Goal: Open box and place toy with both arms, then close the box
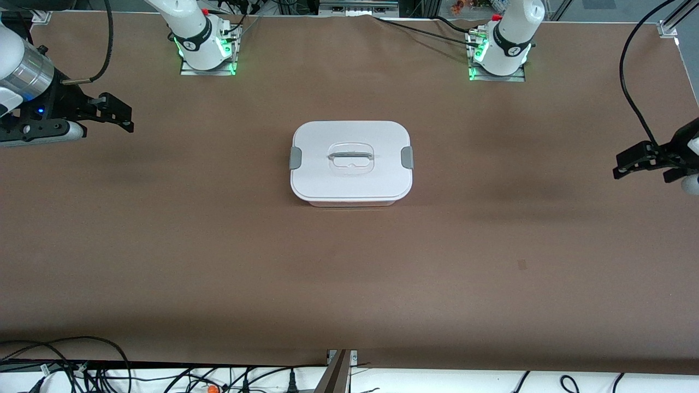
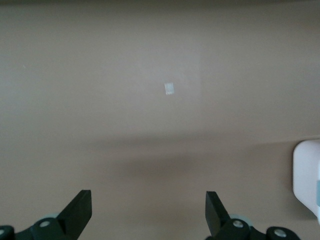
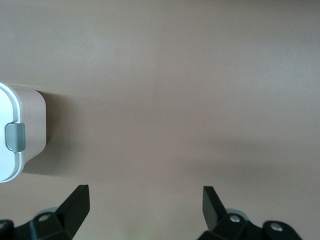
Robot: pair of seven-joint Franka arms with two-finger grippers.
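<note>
The box (image 1: 351, 164) stands in the middle of the table with its white lid on, a grey clip (image 1: 295, 157) at each end and the clear handle (image 1: 350, 158) on top. Its edge shows in the left wrist view (image 2: 306, 175) and its pale pink wall and one clip show in the right wrist view (image 3: 20, 137). The pink toy is out of view. My right gripper (image 1: 123, 114) is open and empty over the right arm's end of the table. My left gripper (image 1: 622, 165) is open and empty over the left arm's end. Both are well apart from the box.
The brown table cover (image 1: 218, 245) is bare around the box. A small pale mark (image 2: 170, 88) lies on it under the left gripper. Cables (image 1: 109, 371) hang along the table edge nearest the front camera. The arm bases (image 1: 205, 49) stand at the edge farthest from it.
</note>
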